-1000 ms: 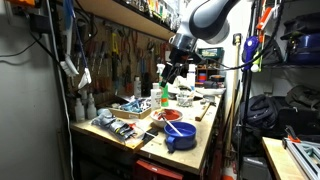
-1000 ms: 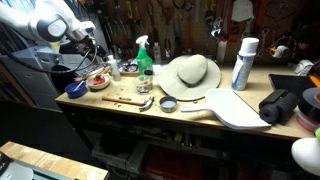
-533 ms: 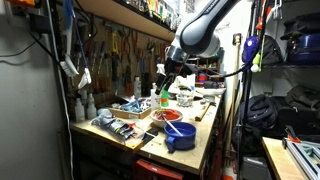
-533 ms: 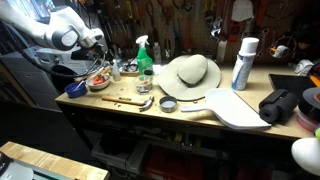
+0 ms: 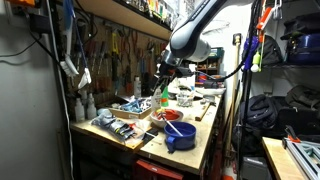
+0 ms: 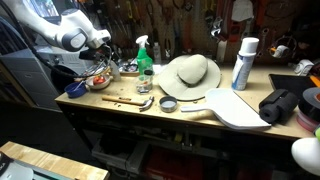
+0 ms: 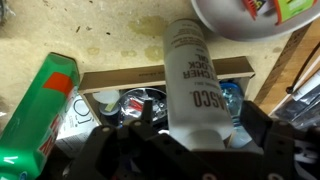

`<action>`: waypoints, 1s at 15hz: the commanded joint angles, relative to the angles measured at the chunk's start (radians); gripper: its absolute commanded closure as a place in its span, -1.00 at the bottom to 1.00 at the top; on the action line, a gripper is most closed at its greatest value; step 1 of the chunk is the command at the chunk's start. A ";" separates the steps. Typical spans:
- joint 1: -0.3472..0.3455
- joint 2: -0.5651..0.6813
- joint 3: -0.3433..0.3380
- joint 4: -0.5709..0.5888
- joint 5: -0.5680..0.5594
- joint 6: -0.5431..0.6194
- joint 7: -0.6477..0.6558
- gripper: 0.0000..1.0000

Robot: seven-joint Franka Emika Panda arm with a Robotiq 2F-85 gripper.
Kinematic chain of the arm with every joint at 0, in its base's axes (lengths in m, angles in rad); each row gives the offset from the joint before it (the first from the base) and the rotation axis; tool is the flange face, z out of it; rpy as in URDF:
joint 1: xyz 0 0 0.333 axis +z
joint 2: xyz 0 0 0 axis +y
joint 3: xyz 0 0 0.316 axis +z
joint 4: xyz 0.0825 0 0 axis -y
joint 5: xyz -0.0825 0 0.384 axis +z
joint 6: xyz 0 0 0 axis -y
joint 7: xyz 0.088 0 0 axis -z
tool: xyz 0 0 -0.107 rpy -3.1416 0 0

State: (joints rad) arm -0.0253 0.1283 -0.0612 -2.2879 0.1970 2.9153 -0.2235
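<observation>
Gripper [image 7: 195, 138] jaws wide, straddling white bottle [image 7: 195, 70], not clamped. Bottle beside wooden tray [image 7: 110, 76]. Green bottle [image 7: 40, 110] just beside.

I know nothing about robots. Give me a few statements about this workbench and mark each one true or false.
1. A straw hat lies on the workbench. True.
2. The spray bottle is red. False: it is green.
3. A blue bowl sits on the bench. True.
4. The robot's jaws grip the hat. False: they hover near the spray bottle, well apart from the hat.
5. The tall white can lies on its side. False: it stands upright.
</observation>
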 commanded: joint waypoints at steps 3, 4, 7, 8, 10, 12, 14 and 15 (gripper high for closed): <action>-0.010 0.035 -0.002 0.020 0.008 0.012 -0.003 0.13; -0.009 0.018 -0.004 0.011 0.003 -0.001 -0.001 0.30; -0.029 -0.054 0.017 -0.012 0.059 -0.030 -0.039 0.39; -0.036 -0.089 0.006 -0.015 0.058 -0.067 -0.042 0.39; -0.064 -0.163 -0.026 -0.017 0.054 -0.178 -0.058 0.39; -0.113 -0.219 -0.082 -0.031 -0.081 -0.258 0.031 0.39; -0.162 -0.261 -0.132 -0.031 -0.126 -0.382 0.026 0.39; -0.183 -0.263 -0.160 -0.031 -0.103 -0.399 0.025 0.39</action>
State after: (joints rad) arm -0.1552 -0.0730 -0.1655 -2.2807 0.1163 2.6051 -0.2178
